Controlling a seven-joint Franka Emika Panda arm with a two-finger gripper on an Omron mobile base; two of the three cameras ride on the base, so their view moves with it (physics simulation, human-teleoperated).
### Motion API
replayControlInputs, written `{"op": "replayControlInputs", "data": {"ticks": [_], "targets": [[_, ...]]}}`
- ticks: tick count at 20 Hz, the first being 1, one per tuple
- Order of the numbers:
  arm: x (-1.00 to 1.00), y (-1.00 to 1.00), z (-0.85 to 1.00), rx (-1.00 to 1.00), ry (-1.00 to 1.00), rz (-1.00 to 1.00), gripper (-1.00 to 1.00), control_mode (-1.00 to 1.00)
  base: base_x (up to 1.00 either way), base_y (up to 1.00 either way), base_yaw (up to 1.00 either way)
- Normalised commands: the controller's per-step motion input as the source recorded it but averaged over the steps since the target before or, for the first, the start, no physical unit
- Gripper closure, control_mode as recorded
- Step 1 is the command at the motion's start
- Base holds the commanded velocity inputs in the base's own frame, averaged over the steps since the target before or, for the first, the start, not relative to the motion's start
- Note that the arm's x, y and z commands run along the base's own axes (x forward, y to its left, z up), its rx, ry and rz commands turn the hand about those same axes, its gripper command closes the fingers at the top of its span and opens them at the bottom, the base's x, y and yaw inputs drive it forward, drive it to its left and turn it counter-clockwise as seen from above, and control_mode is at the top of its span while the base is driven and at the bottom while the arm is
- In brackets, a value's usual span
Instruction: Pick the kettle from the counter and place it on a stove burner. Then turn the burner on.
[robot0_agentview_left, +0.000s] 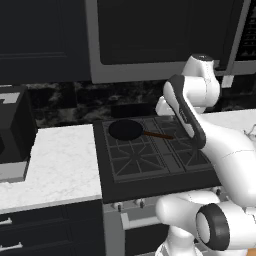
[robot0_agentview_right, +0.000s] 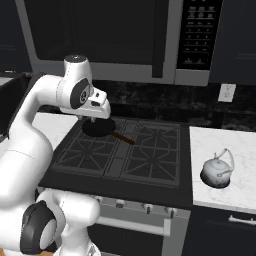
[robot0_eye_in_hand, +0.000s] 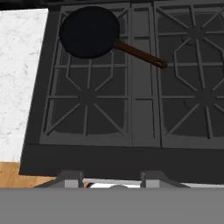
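The small silvery kettle (robot0_agentview_right: 217, 172) stands upright on the white marble counter (robot0_agentview_right: 240, 145) to the right of the black cooktop. My gripper (robot0_eye_in_hand: 111, 179) hangs high over the left half of the cooktop, pointing down, far to the left of the kettle. Its fingertips (robot0_eye_in_hand: 70, 177) stand apart with nothing between them. In the right base view the white hand (robot0_agentview_right: 97, 107) hovers above the back-left grate. Below it, the front-left stove burner (robot0_eye_in_hand: 87, 96) is bare, and so is the front-right stove burner (robot0_eye_in_hand: 194, 98).
A black frying pan (robot0_eye_in_hand: 89, 31) with a brown handle (robot0_eye_in_hand: 142, 54) sits on the back-left burner. Knobs (robot0_agentview_right: 120, 203) line the stove's front. A microwave (robot0_agentview_right: 115, 35) hangs above. A dark box (robot0_agentview_left: 12, 135) stands on the left counter (robot0_agentview_left: 60, 160).
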Motion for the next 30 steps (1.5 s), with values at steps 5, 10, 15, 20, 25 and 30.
{"op": "replayControlInputs", "data": {"ticks": [5,10,15,20,25,30], "targets": [[-0.19,-0.42,-0.07,0.00,-0.03,0.00,-1.00,-1.00,0.00,0.00,0.00],[-0.30,-0.84,-0.15,0.03,-0.06,0.00,-1.00,-1.00,0.00,0.00,0.00],[-0.39,-0.93,-0.17,0.04,-0.08,0.00,-1.00,-1.00,0.00,0.00,0.00],[-0.24,-0.97,-0.20,0.00,-0.03,0.00,-1.00,-1.00,0.00,0.00,0.00],[-0.02,-0.92,-0.21,0.00,0.00,0.00,-1.00,-1.00,0.00,0.00,0.00],[0.00,-0.87,-0.17,-0.02,0.01,-0.14,-1.00,-1.00,0.00,0.00,0.00]]}}
